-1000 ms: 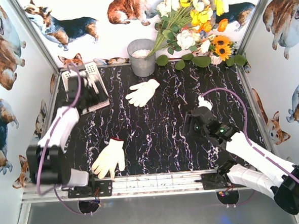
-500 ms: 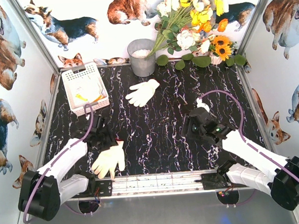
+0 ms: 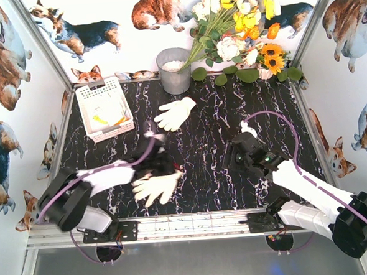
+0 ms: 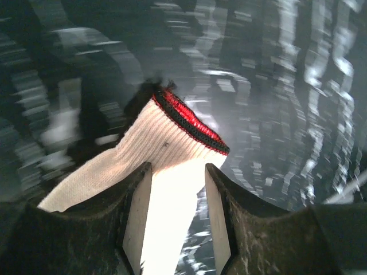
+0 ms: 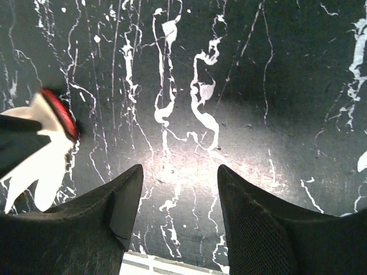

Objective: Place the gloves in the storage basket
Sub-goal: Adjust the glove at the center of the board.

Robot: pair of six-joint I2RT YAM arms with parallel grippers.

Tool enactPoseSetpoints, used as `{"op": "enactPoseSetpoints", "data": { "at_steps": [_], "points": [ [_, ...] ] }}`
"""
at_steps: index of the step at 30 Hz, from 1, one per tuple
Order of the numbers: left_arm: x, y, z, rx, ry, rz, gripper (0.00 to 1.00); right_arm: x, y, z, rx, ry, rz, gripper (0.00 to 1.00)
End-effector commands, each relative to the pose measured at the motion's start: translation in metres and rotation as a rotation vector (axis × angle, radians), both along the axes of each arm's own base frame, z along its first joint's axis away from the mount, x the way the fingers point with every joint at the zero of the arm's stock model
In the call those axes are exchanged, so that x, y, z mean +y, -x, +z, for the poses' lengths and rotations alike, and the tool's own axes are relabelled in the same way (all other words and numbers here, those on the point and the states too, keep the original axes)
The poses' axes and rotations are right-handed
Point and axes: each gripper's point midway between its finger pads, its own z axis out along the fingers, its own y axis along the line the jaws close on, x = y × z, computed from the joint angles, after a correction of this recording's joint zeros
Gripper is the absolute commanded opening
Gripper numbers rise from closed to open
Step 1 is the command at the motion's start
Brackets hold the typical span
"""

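Left gripper (image 4: 175, 220) now pinching white glove (image 3: 155, 188), shifted rightward from near edge; right gripper (image 5: 175, 195) spread, unmoved.

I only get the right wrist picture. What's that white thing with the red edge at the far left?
Observer: A white knit glove with a red-and-black cuff. The left gripper is pinched on it.
Operator: Where is it supposed to go?
Observer: Into the storage basket at the table's back left corner, which has pale and orange fabric inside.
Operator: Are any other gloves lying out?
Observer: One, a second white glove, flat on the table near the grey bucket.
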Motion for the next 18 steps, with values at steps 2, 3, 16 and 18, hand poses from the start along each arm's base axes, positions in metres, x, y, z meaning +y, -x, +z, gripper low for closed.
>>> {"op": "enactPoseSetpoints", "data": {
  "at_steps": [2,3,16,18],
  "points": [
    [-0.096,0.042,0.024,-0.095,0.149,-0.532,0.40,-0.008,-0.008,0.024,-0.072,0.021,-0.003,0.57],
    [-0.100,0.053,0.022,-0.083,0.146,-0.584,0.40,-0.010,-0.008,0.026,-0.075,0.029,-0.003,0.57],
    [-0.049,0.039,0.051,-0.092,0.095,-0.122,0.52,0.067,-0.013,0.022,-0.009,-0.207,0.299,0.52],
    [-0.030,0.043,0.044,-0.049,0.098,0.009,0.51,0.083,-0.009,0.014,0.059,-0.238,0.374,0.49]
  ]
}}
